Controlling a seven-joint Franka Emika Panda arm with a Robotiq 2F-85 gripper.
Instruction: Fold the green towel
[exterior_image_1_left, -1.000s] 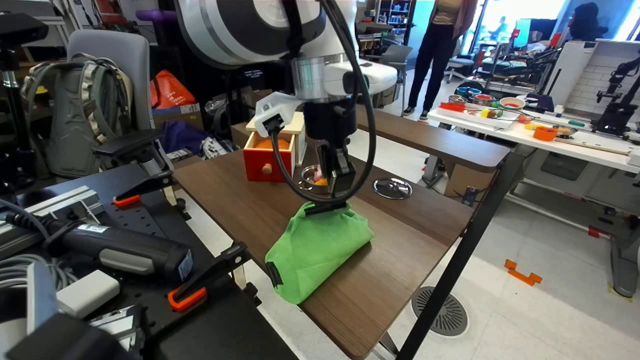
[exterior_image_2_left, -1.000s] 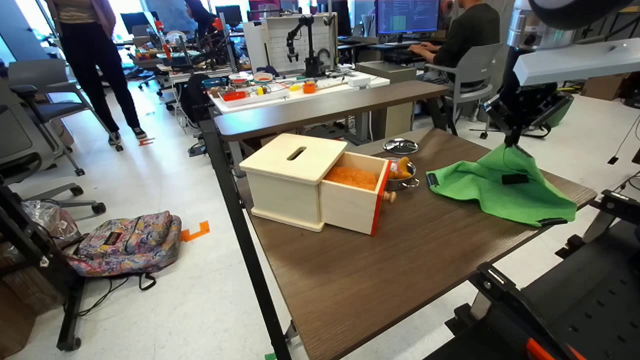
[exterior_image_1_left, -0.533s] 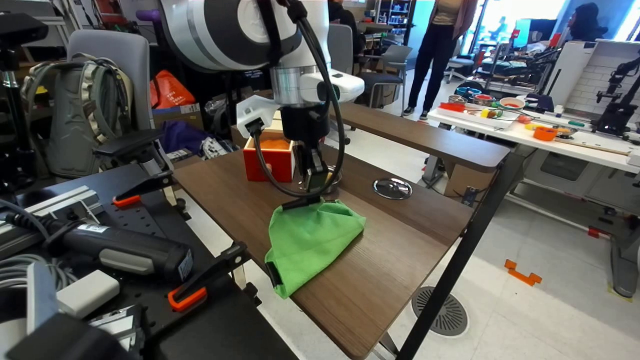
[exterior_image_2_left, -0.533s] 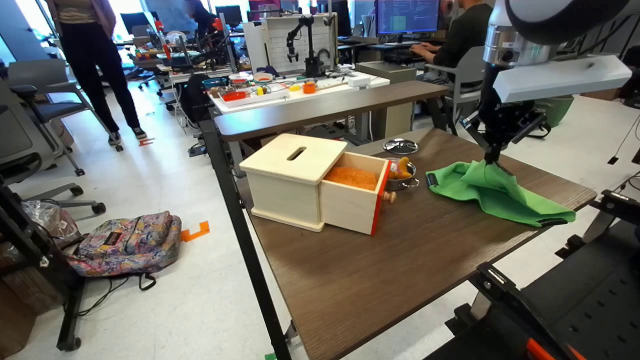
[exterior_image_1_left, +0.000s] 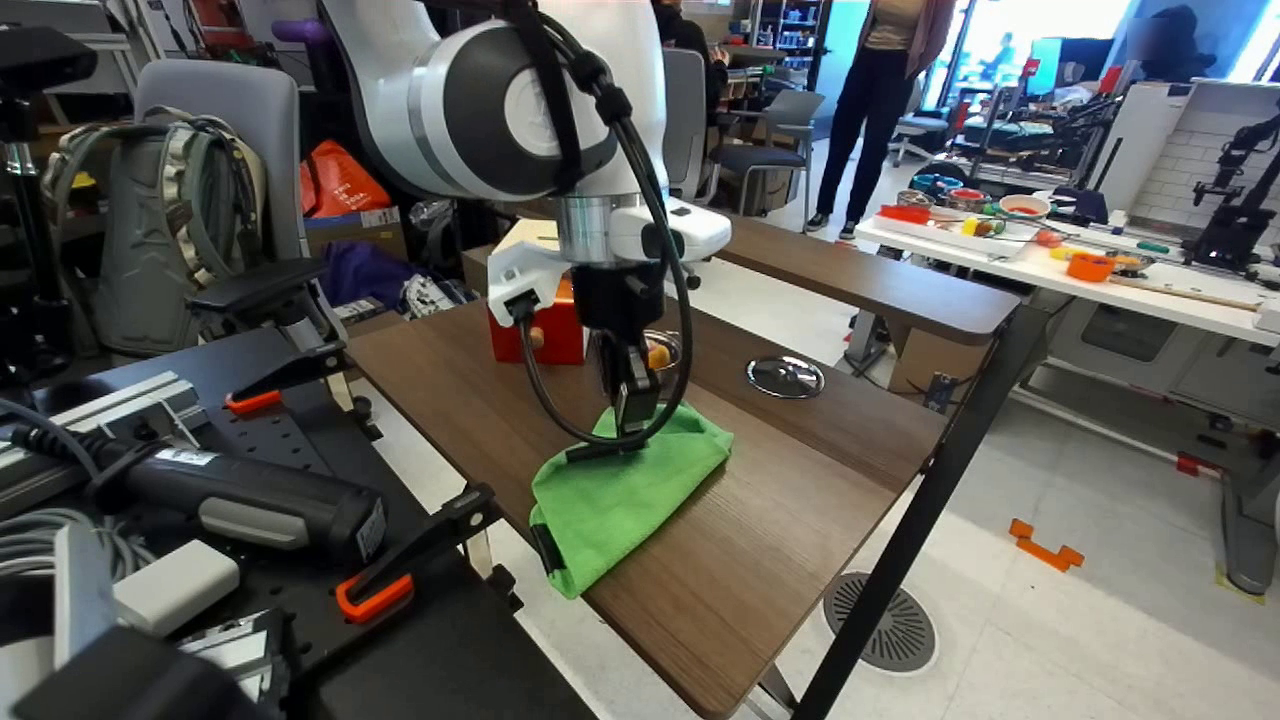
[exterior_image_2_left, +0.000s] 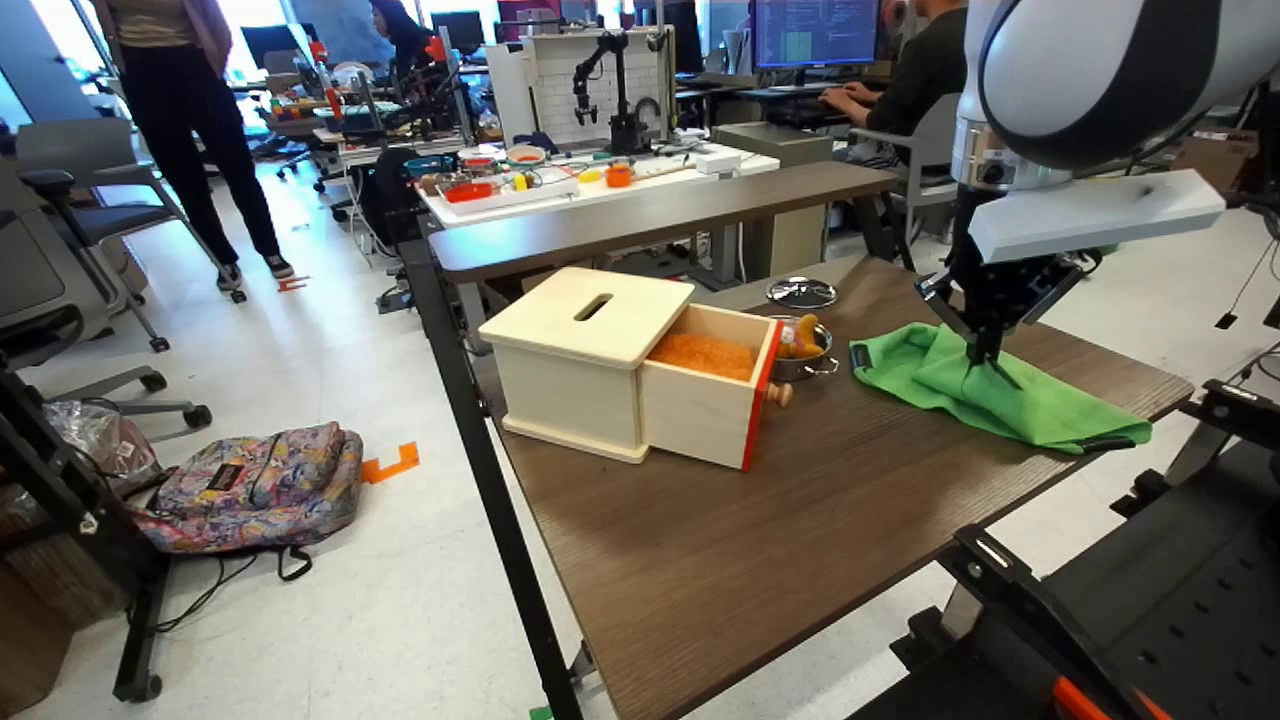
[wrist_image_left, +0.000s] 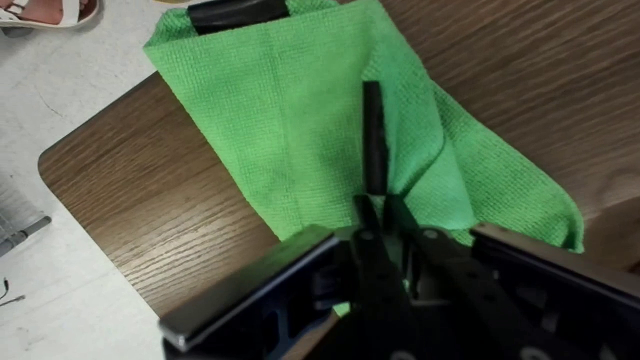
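The hand (wrist_image_left: 380, 207) is letting go of the green towel (wrist_image_left: 320, 130); a pot (exterior_image_2_left: 802, 368), a lid (exterior_image_2_left: 802, 292) and an open drawer (exterior_image_2_left: 695, 412) lie near.

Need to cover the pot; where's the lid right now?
In an exterior view, the lid lies on the table just behind the pot, to the left of the green towel.

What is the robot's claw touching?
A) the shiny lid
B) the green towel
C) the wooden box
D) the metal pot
B: in the wrist view the claw, its tips close together, meets a black strip on the green towel.
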